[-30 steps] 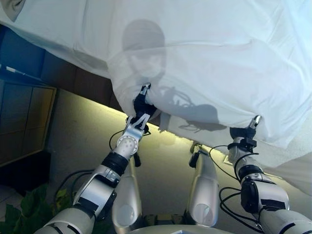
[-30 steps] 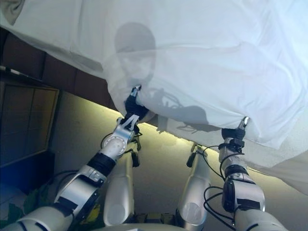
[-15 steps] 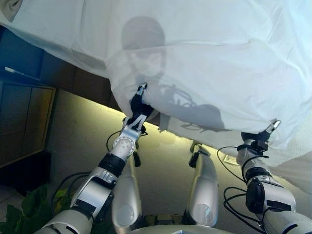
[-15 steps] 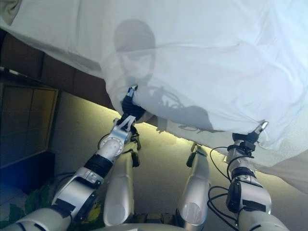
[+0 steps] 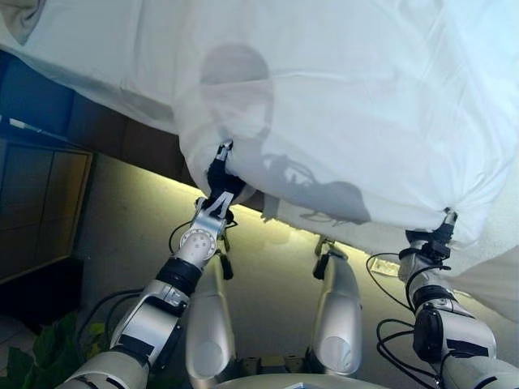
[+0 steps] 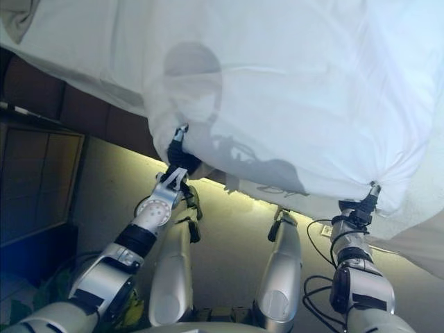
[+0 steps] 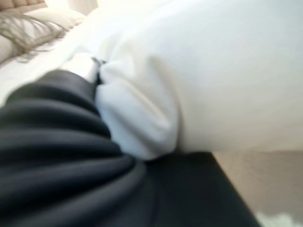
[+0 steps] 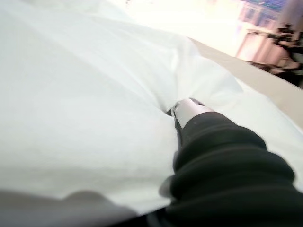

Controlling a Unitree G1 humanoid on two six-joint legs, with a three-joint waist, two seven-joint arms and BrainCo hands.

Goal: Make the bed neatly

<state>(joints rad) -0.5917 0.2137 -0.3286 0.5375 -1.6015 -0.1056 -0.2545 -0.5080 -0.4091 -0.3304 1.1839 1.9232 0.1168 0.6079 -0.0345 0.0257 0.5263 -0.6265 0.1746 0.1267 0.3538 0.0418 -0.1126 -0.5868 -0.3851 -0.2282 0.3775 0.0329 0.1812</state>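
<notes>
A white duvet (image 5: pixel 340 105) lies over the bed and hangs past its near edge. My left hand (image 5: pixel 217 174) is at the duvet's lower left corner, with the cloth bunched round it; in the left wrist view a fold (image 7: pixel 142 109) gathers at the hand (image 7: pixel 87 66). My right hand (image 5: pixel 438 235) is closing on the lower right corner, and the cloth draws to a point there; in the right wrist view the duvet (image 8: pixel 85 109) puckers at the hand (image 8: pixel 189 109). The edge runs between both hands.
The dark wooden bed side (image 5: pixel 122 134) runs under the duvet with a lit strip below it. A dark cabinet (image 5: pixel 32 203) stands at the left, green leaves (image 5: pixel 49 348) at the lower left. A white sheet (image 5: pixel 495 284) hangs at the right. Pillows (image 7: pixel 28 23) lie at the bed's far end.
My right hand has moved to the right and is closing on the duvet corner. My left hand has shifted slightly left and up with its corner.
</notes>
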